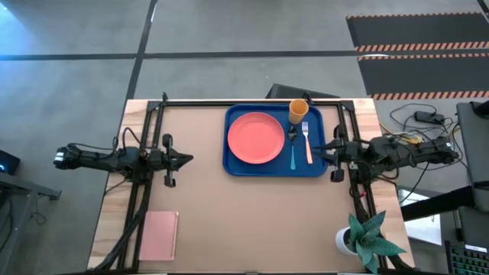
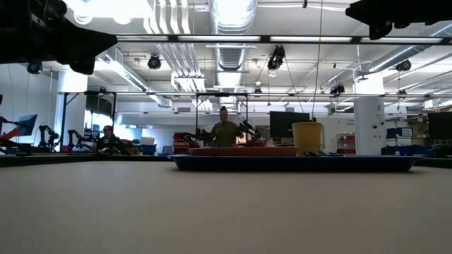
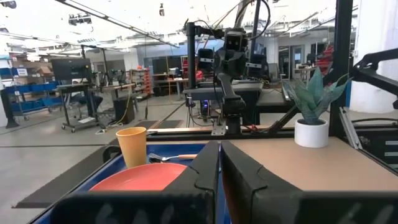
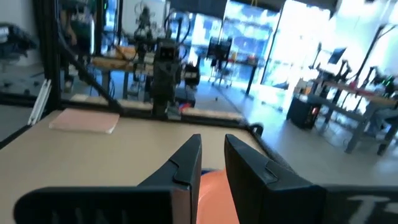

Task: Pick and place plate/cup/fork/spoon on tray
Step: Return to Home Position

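Note:
The deep-blue tray [image 1: 235,166] lies at the table's far middle-right. On it rest the coral plate [image 1: 255,137] on its left half, the orange-yellow cup [image 1: 298,111] upright in its far right corner, and the blue-handled spoon [image 1: 292,149] and orange-handled fork [image 1: 307,143] side by side on its right part. My left gripper [image 1: 187,159] is shut and empty, above the table left of the tray. My right gripper [image 1: 322,150] hovers at the tray's right rim, its fingers a narrow gap apart and empty. The left wrist view shows the cup [image 3: 132,146] and the plate [image 3: 140,177].
A pink notebook [image 1: 158,235] lies at the near left corner. A potted plant [image 1: 365,237] stands at the near right corner. Bare tabletop spreads in front of the tray. A person [image 2: 224,130] stands in the room behind the table.

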You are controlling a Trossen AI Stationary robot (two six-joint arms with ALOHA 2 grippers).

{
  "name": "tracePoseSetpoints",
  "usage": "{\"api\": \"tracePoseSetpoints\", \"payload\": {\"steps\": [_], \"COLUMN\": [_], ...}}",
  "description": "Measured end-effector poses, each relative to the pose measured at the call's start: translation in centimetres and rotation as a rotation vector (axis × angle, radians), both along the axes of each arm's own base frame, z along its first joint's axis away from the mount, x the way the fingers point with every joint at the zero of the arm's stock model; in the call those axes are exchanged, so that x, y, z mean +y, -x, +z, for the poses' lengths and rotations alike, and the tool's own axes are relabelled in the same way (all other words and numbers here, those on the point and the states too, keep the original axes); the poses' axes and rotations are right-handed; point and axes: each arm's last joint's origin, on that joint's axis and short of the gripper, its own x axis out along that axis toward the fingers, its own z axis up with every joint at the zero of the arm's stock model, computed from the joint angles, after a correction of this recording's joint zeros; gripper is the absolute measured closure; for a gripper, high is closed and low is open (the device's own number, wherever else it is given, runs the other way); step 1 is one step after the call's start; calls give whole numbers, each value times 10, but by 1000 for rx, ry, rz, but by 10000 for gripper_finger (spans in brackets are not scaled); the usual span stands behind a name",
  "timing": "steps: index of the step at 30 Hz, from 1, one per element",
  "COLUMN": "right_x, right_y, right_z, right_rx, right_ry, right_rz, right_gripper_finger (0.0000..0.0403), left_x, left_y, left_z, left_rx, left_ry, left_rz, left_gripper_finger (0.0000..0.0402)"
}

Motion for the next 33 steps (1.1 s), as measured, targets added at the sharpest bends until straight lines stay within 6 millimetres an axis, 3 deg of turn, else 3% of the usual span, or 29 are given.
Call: {"api": "tracePoseSetpoints", "payload": {"steps": [11, 17, 33], "right_x": [-4, -5, -4], "right_y": [9, 18, 7], "right_z": [-34, -41, -75], "right_rx": [-131, -198, -160], "right_ry": [51, 46, 84], "right_rz": [-80, -87, -93], "right_gripper_finger": [345, 345, 345], "left_x": [0, 0, 0], "left_y": [0, 0, -1], "left_z": [0, 0, -9], "left_rx": [0, 3, 29], "left_ry": [0, -1, -5], "left_rz": [1, 3, 17], "left_gripper_finger": [402, 402, 402]}}
